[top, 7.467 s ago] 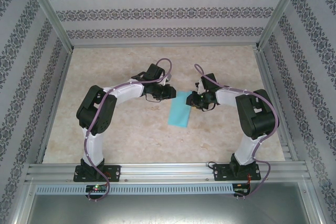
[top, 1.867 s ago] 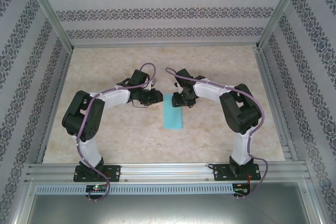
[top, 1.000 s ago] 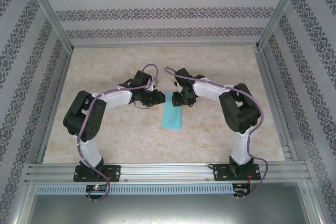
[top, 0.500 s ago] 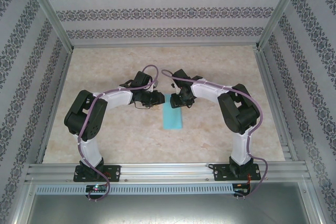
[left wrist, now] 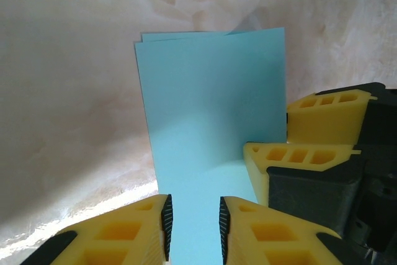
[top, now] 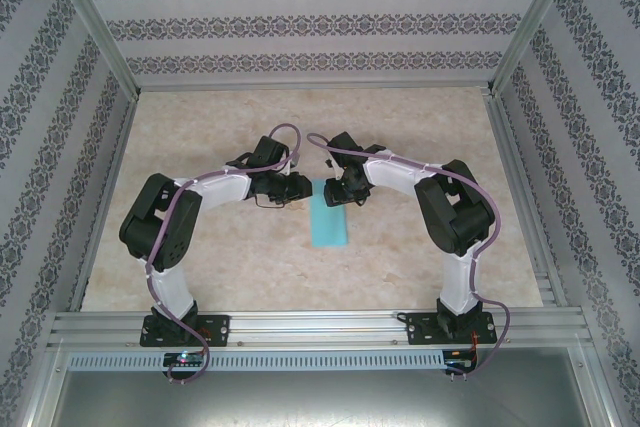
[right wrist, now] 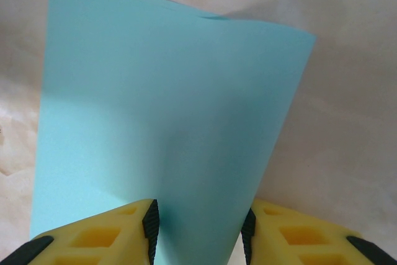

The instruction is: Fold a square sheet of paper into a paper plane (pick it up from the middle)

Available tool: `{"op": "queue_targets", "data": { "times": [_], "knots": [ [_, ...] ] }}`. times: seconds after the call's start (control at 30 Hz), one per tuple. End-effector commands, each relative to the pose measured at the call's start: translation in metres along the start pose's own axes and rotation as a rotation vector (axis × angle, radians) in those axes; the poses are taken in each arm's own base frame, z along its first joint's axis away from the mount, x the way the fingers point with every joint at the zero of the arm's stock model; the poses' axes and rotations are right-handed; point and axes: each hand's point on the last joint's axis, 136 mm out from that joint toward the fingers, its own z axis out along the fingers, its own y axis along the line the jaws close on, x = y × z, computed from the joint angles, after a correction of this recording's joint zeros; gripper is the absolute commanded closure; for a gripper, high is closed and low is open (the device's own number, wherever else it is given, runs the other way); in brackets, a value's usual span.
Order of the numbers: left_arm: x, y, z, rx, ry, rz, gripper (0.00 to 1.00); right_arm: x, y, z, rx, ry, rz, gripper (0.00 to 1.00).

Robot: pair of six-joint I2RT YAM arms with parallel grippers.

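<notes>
**A:** Starting on the left: patterned wallpaper point(top: 60, 147) lines the booth, and an aluminium rail point(top: 320, 325) runs along the near edge of the marbled table point(top: 230, 277). Nothing stands between the arms and the work.

**B:** The left arm point(top: 215, 185) rises from its base with its elbow jutting out to the left. Its forearm sweeps right towards the table's middle, and a purple cable point(top: 178, 209) is looped along it.

**A:** The left gripper point(left wrist: 193, 231) points down at the far-left part of the turquoise sheet of paper point(top: 329, 219). Its yellow fingers stand slightly apart, with blue paper showing in the slot between them. I can't tell whether the tips touch the sheet.

**B:** The sheet lies flat mid-table, folded into a narrow rectangle that runs near to far. At one end, two edges sit a little out of line.

**A:** The right gripper point(right wrist: 198, 231) sits just beside the left one, over the sheet's far end. Its fingers are parted wider, and paper fills the gap between them. The left wrist camera catches those fingers at the sheet's edge.

**B:** The right arm point(top: 400, 169) mirrors the left, with its elbow out to the right and its forearm reaching left.
</notes>
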Motion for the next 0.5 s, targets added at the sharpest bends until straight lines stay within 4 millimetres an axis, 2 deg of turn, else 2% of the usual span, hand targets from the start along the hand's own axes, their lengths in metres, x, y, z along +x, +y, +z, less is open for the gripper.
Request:
{"op": "queue_targets", "data": {
  "times": [0.0, 0.47],
  "knots": [
    [-0.0005, -0.0029, -0.0077, -0.007, -0.030, 0.008, 0.71, 0.0045, -0.0054, 0.0035, 0.024, 0.018, 0.002, 0.59],
    [-0.0040, 0.0016, -0.0138, -0.015, -0.051, -0.001, 0.71, 0.0079, -0.0058, 0.0034, 0.000, 0.024, -0.001, 0.61]
  ]
}}
